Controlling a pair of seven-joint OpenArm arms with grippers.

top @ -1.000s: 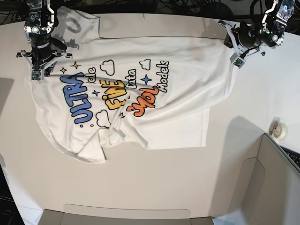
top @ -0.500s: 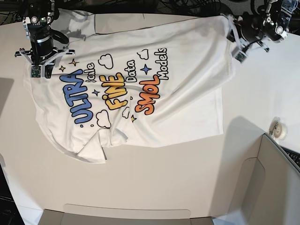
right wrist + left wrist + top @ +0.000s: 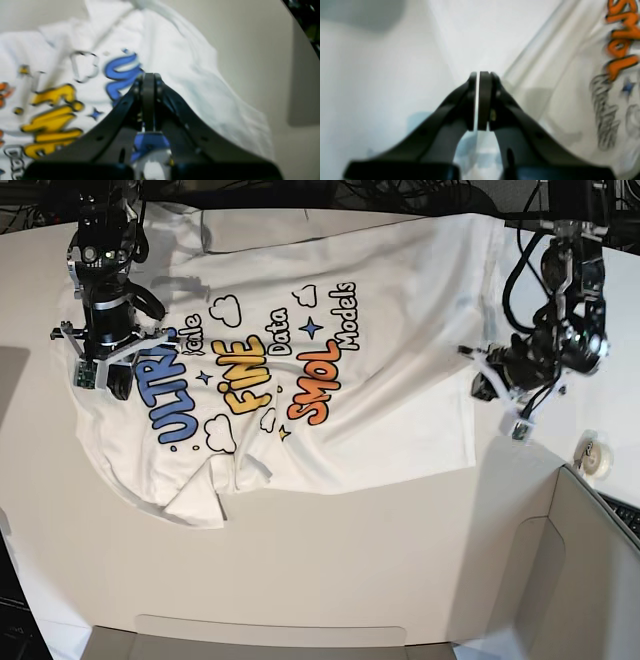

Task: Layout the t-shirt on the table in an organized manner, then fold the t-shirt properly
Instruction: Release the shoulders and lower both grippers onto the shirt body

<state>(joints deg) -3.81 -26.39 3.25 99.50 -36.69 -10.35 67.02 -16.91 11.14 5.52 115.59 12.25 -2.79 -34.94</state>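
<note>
The t-shirt [image 3: 380,380] lies print-up on the table [image 3: 300,560], with its lower left corner still bunched. My left gripper [image 3: 487,380] is at the shirt's right-hand edge. In the left wrist view the left gripper [image 3: 478,75] is shut with no cloth between the pads, and the t-shirt [image 3: 570,75] stretches away from its tip over the table [image 3: 370,75]. My right gripper [image 3: 115,380] sits over the blue "ULTRA". In the right wrist view the right gripper [image 3: 149,75] is shut above the t-shirt [image 3: 187,75]; no cloth shows between its pads.
A small tape roll [image 3: 597,455] lies near the table's right edge. A grey-beige panel [image 3: 590,580] stands at the lower right and another [image 3: 270,640] runs along the near edge. Dark cables [image 3: 400,192] run along the far edge.
The shirt's folded lower right part has spread out some but is still folded. Both grippers have come toward the near side: the left down along the right-hand edge, the right from the shoulder onto the blue letters.
</note>
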